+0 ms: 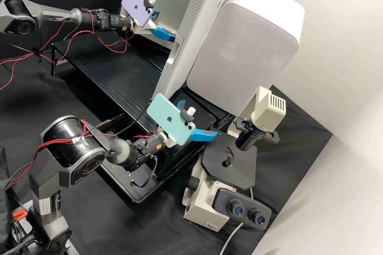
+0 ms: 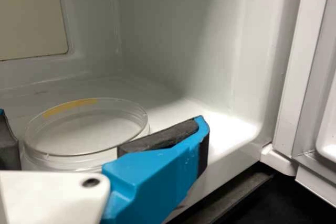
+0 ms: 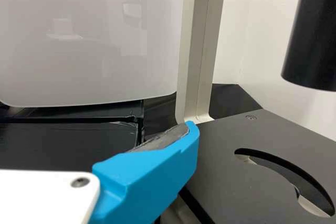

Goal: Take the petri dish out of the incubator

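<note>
Nearest, the right gripper (image 1: 199, 119) is held wide open and empty beside the edge of the black microscope stage (image 1: 229, 159). Farther back, the left gripper (image 1: 165, 26) is placed inside the open white incubator (image 1: 199, 20). It is set around the clear petri dish (image 2: 86, 129), which is seen resting on the chamber floor; whether the dish is actually clamped cannot be told.

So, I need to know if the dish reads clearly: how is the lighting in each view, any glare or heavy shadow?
Left wrist view: the incubator interior is softly lit, with a brighter patch on its floor beside the clear petri dish and faint highlights on its rim. Right wrist view: dim reflections on the glossy white panel. High view: black bench dark, white wall bright.
</note>
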`<action>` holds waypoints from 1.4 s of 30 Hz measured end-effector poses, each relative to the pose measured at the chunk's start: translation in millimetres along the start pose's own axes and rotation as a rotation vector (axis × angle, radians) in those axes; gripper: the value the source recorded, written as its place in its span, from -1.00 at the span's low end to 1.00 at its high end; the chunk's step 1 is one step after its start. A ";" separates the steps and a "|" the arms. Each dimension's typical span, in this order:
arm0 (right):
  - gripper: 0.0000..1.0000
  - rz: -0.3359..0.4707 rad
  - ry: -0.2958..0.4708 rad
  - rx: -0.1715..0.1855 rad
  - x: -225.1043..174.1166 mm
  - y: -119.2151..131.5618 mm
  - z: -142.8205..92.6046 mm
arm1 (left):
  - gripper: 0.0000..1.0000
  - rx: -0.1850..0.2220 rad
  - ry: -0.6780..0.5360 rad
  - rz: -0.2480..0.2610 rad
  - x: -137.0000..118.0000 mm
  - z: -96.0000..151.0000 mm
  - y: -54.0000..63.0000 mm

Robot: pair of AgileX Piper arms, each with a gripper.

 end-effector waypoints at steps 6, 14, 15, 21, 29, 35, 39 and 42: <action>1.00 0.000 0.000 0.000 0.0 0.0 0.0 | -1.00 -0.001 -0.001 -0.001 0.0 0.1 -0.1; 1.00 0.000 0.000 0.000 0.0 0.0 0.0 | -1.00 -0.005 -0.002 -0.004 0.0 0.2 -0.4; 1.00 0.000 0.000 0.000 0.0 0.0 0.0 | -1.00 -0.008 -0.003 -0.005 0.0 0.2 -0.4; 1.00 0.000 0.000 0.000 0.0 0.0 0.0 | -1.00 -0.006 -0.003 -0.005 0.0 0.2 -0.4; 1.00 0.000 0.000 0.000 0.0 0.0 0.0 | -1.00 -0.008 -0.003 -0.005 0.0 0.2 -0.4; 1.00 0.000 0.000 0.000 0.0 0.0 0.0 | -1.00 -0.008 -0.003 -0.005 0.0 0.2 -0.4; 1.00 0.000 0.000 0.000 0.0 0.0 0.0 | -1.00 -0.013 -0.005 -0.005 0.0 0.4 -0.4; 1.00 0.000 0.000 0.000 0.0 0.0 0.0 | -1.00 -0.016 -0.008 -0.006 0.0 0.7 -0.5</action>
